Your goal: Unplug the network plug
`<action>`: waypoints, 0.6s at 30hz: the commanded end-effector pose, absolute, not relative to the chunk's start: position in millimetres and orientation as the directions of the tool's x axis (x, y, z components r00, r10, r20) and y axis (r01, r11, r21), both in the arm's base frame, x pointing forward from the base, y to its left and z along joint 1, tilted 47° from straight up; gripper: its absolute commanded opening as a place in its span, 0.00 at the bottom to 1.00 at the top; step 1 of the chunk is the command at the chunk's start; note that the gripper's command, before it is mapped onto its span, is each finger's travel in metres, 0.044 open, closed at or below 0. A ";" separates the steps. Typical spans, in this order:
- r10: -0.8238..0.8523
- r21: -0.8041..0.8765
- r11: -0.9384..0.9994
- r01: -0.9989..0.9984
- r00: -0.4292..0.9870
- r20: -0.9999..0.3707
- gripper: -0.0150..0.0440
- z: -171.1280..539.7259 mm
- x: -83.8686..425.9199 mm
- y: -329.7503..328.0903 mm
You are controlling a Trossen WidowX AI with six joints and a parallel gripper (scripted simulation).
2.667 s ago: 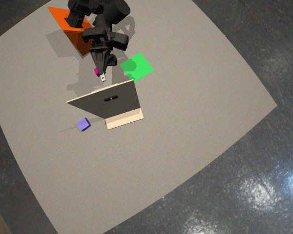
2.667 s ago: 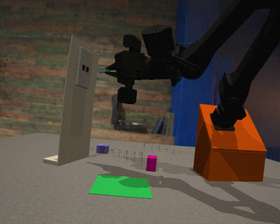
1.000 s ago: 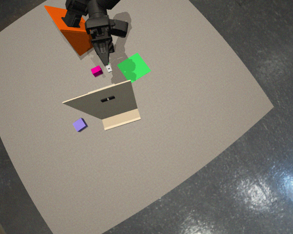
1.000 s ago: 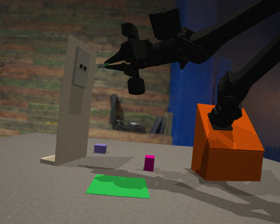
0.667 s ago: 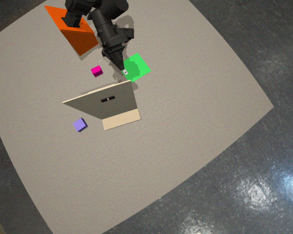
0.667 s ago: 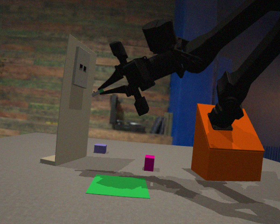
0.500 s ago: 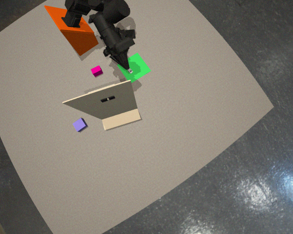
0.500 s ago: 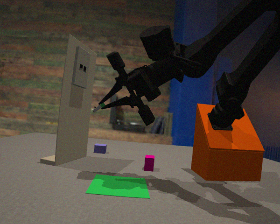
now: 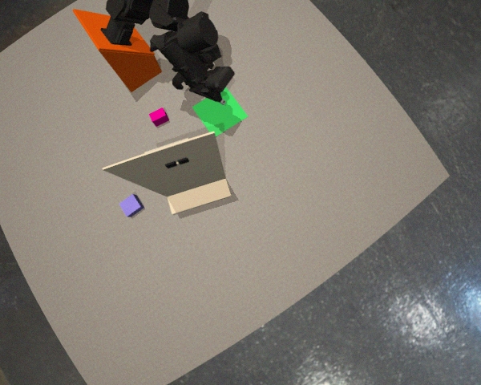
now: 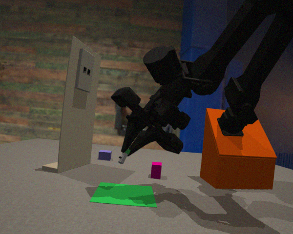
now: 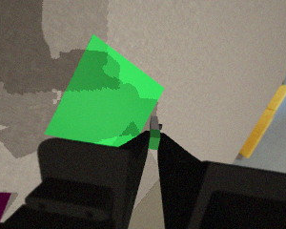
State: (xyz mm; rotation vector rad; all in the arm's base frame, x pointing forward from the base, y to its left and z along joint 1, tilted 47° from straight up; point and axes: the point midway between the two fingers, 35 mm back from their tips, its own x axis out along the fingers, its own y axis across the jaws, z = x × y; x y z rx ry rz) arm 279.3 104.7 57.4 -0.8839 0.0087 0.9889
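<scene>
Between claw (image 10: 126,152) fingertips, plug (image 10: 122,157), seemingly airborne

My top view looks steeply down on the whole desk (image 9: 315,207) from far off. My exterior view sits low at desk level, facing the upright panel (image 10: 75,113). My wrist view hangs close above the green square (image 11: 105,110), which all three share.

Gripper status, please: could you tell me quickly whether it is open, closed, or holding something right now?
Black parallel-jaw gripper: closed on the small grey-and-green network plug, held above the table.
</scene>
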 end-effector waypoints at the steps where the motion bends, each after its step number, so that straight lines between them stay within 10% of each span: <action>1: 0.736 -0.645 0.226 -0.730 0.562 -0.377 0.25 56.2 275.6 108.0; 18: 0.736 -0.645 0.223 -0.731 0.560 -0.381 0.25 47.4 278.1 116.8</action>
